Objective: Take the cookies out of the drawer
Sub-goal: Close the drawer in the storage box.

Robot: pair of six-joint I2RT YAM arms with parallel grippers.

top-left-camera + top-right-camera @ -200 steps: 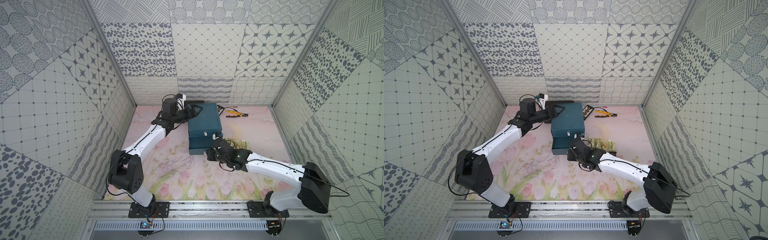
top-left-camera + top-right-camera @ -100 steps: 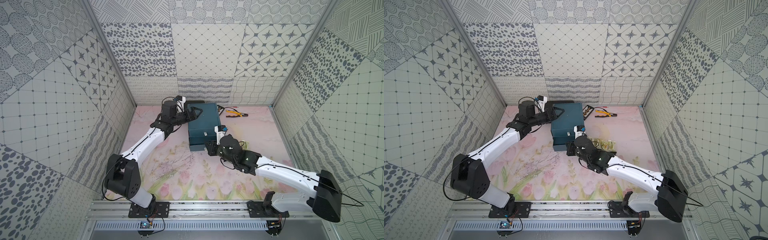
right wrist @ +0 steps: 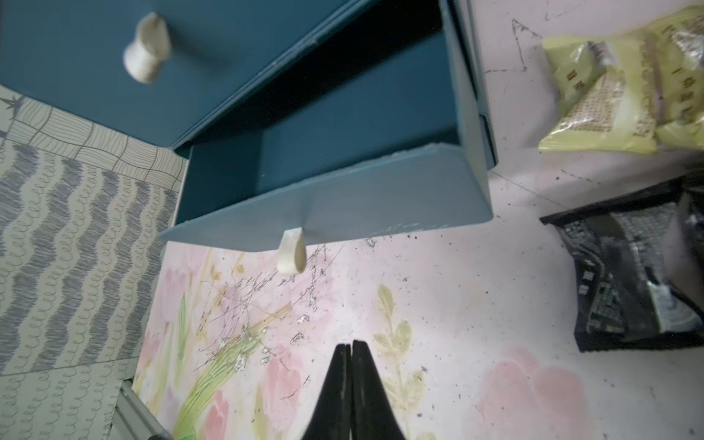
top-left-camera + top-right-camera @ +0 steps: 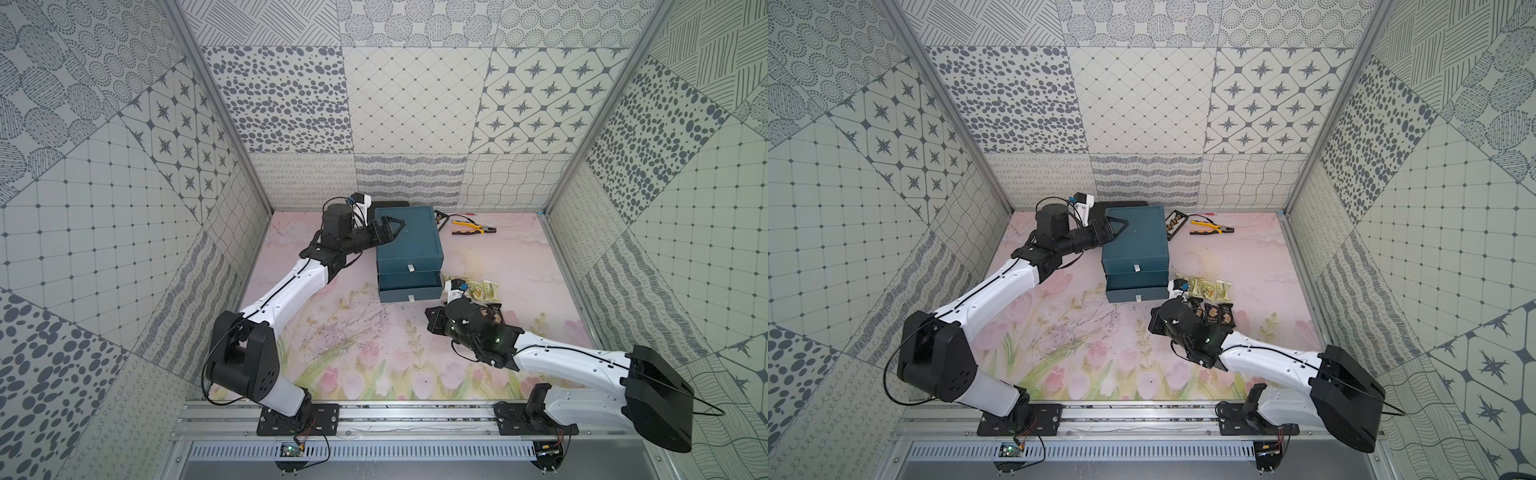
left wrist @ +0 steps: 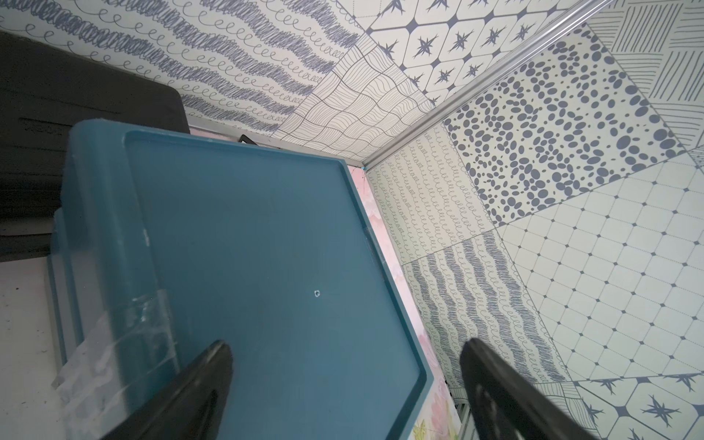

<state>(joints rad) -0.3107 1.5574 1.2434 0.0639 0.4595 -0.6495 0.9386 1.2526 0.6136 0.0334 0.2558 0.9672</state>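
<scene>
The teal cabinet (image 4: 409,245) stands at the back, its lower drawer (image 3: 331,213) pulled partly out. The part of the drawer's inside that I see holds no packet. The cookies lie on the mat to the right of the drawer: gold packets (image 4: 1210,289) (image 3: 609,95) and black packets (image 4: 1214,316) (image 3: 628,285). My right gripper (image 3: 351,344) is shut with nothing in it, over the floral mat just in front of the drawer's white pull tab (image 3: 291,253). My left gripper (image 5: 346,344) stands open over the cabinet's top (image 5: 266,228), near its left edge.
Yellow-handled pliers (image 4: 473,227) and a slim black tray of brown pieces (image 4: 1174,221) lie at the back right of the cabinet. A flat black object (image 5: 76,114) sits behind the cabinet against the rear wall. Patterned walls close in three sides.
My right arm has drawn back from the drawer's right side toward the front, and its gripper has closed fully. The left arm has barely shifted over the cabinet.
</scene>
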